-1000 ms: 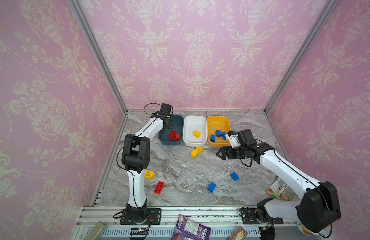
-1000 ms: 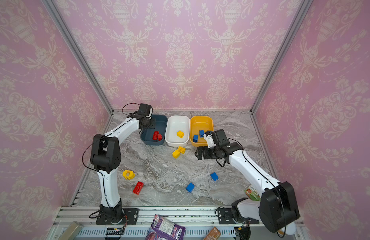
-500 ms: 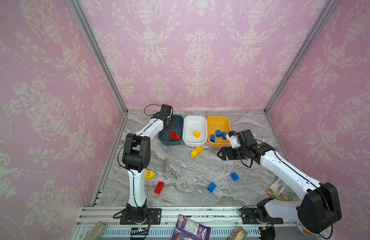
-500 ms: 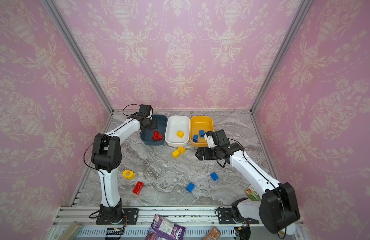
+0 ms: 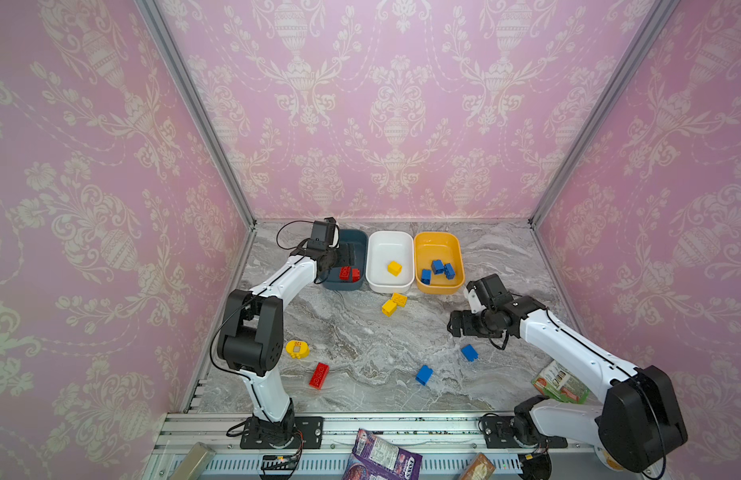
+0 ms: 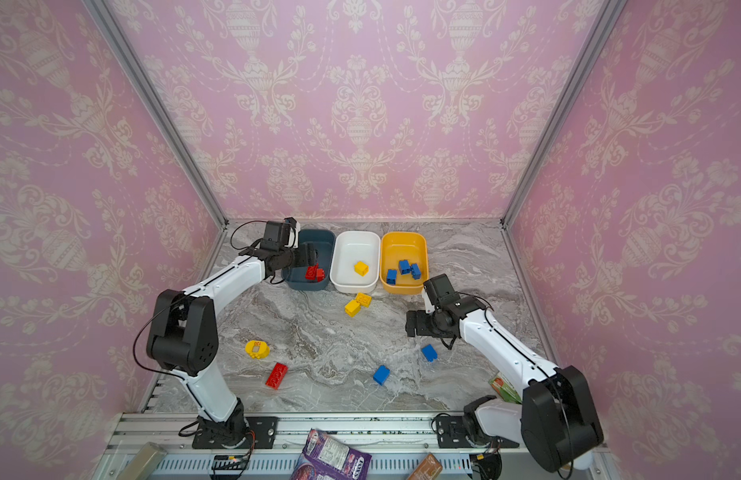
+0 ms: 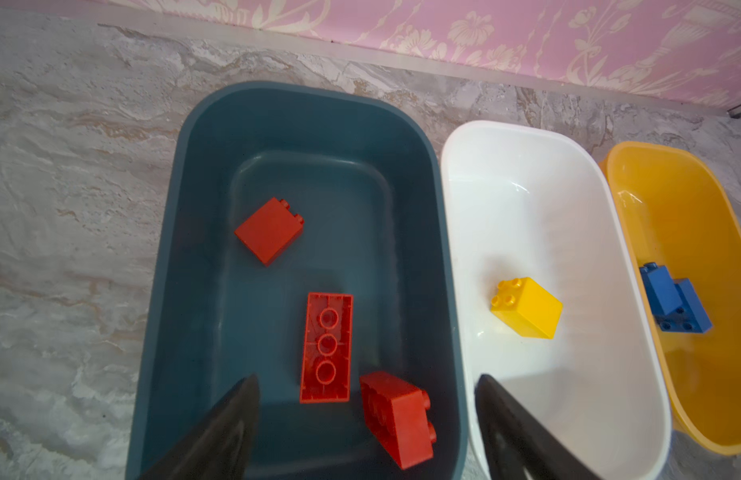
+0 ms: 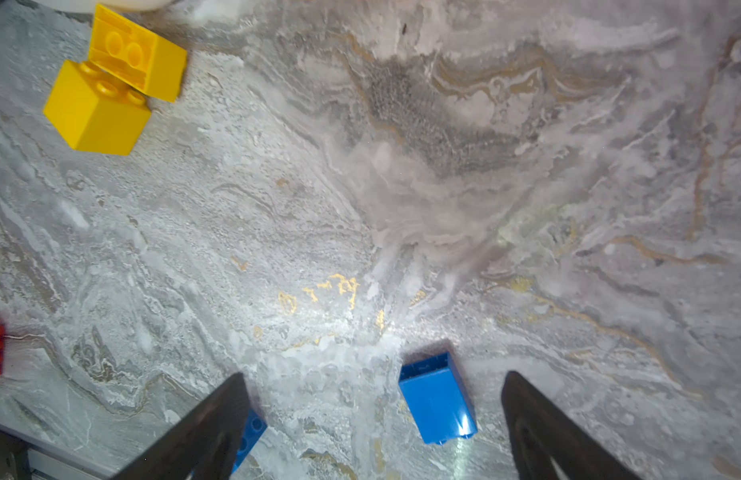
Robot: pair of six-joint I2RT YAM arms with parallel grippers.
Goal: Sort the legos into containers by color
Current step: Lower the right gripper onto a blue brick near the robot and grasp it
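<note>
My left gripper [image 7: 366,399] hangs open over the dark teal tub [image 5: 358,241], gripping nothing. Three red bricks lie loose in the tub, one tilted [image 7: 397,419] right under the jaws. The white tub [image 5: 391,239] holds one yellow brick [image 5: 394,268]. In the yellow-orange tub [image 5: 437,241] are three blue bricks [image 5: 439,268]. My right gripper [image 8: 373,399] is open above the marble, a blue brick [image 8: 437,399] lying on the table between its fingers. Another blue brick [image 8: 250,432] peeks from behind one finger. Also loose are two yellow bricks [image 5: 393,303], a round yellow piece [image 5: 297,349] and a red brick [image 5: 318,375].
A green snack packet [image 5: 562,382] lies by the right arm's base. A purple packet [image 5: 381,457] and a brown one [image 5: 478,467] sit on the front rail. Pink walls close in the back and both sides.
The left jaws have opened over the teal tub. The right gripper has drawn back from the yellow-orange tub toward the front, over the blue bricks on the table.
</note>
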